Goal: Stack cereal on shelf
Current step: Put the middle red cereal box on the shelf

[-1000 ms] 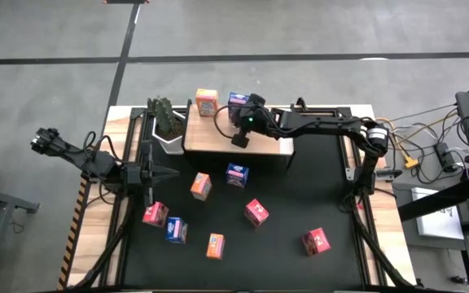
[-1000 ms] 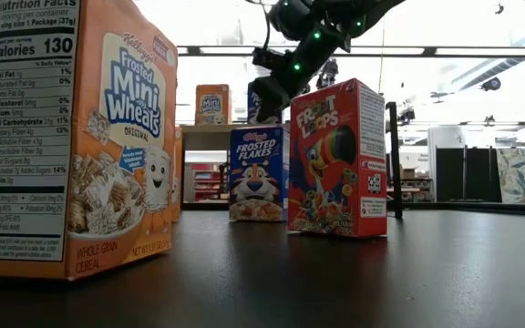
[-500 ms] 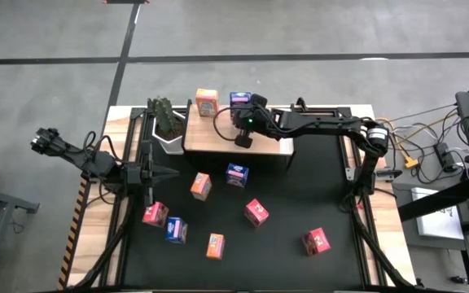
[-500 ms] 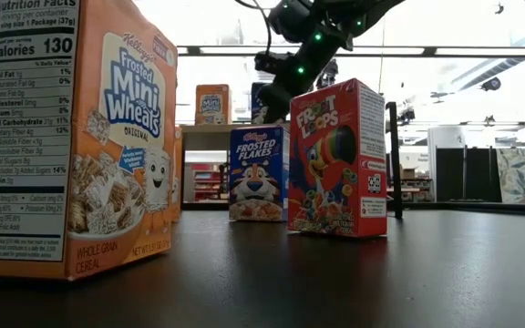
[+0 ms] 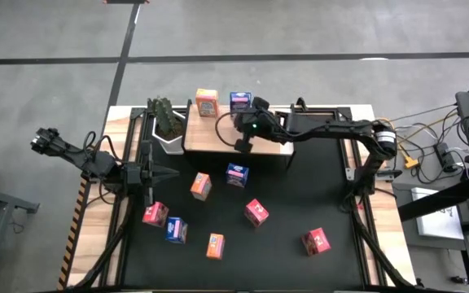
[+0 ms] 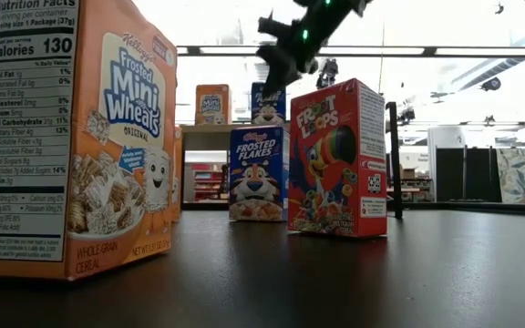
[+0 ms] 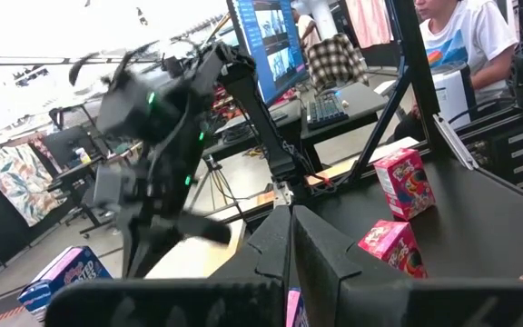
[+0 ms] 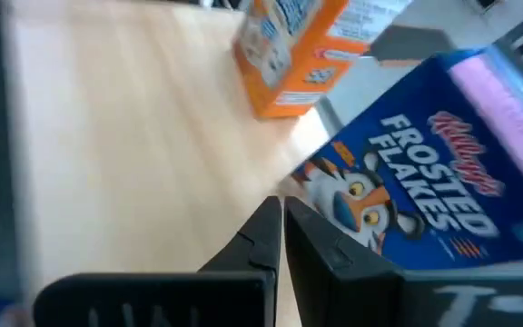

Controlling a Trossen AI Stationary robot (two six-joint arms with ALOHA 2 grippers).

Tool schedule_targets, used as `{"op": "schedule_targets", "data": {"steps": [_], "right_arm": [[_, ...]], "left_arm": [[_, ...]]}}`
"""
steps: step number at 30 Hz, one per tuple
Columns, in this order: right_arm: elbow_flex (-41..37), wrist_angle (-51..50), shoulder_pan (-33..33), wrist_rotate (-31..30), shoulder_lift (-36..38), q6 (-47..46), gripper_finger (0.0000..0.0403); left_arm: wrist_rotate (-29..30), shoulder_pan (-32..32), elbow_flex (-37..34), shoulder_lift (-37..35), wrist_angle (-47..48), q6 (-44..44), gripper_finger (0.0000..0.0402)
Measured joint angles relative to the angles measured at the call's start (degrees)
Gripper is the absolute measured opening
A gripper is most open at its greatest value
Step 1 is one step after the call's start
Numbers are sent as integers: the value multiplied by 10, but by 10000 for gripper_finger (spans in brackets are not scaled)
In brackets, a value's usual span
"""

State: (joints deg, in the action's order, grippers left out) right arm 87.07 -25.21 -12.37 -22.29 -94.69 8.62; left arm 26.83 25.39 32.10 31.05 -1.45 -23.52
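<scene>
- High view: right claw (image 5: 243,144), closed and empty, hangs over the shelf (image 5: 218,140); two cereal boxes (image 5: 207,102) stand there, seven on the bench (image 5: 291,203).
- Low view: boxes look light, stiff; pinch the flat sides.
- Left wrist view: left claw (image 7: 291,238) closed, empty.

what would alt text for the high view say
Overhead: the right arm's shut pincer hangs over a wooden shelf holding an orange cereal box and a blue one. Seven more boxes lie scattered on the black mat; the left pincer, shut, waits at the mat's left edge.
</scene>
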Motion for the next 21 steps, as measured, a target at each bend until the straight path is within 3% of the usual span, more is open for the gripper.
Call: {"op": "schedule_targets", "data": {"steps": [3,11,21], "right_arm": [[26,-70,27,20,16,-81,9],[42,-182,117,152,39,-274,9],[23,-255,257,119,36,-437,9]], "left_arm": [[0,0,0,0,0,0,0],[0,0,0,0,-3,-2,0],[0,0,3,0,-7,-3,0]]}}
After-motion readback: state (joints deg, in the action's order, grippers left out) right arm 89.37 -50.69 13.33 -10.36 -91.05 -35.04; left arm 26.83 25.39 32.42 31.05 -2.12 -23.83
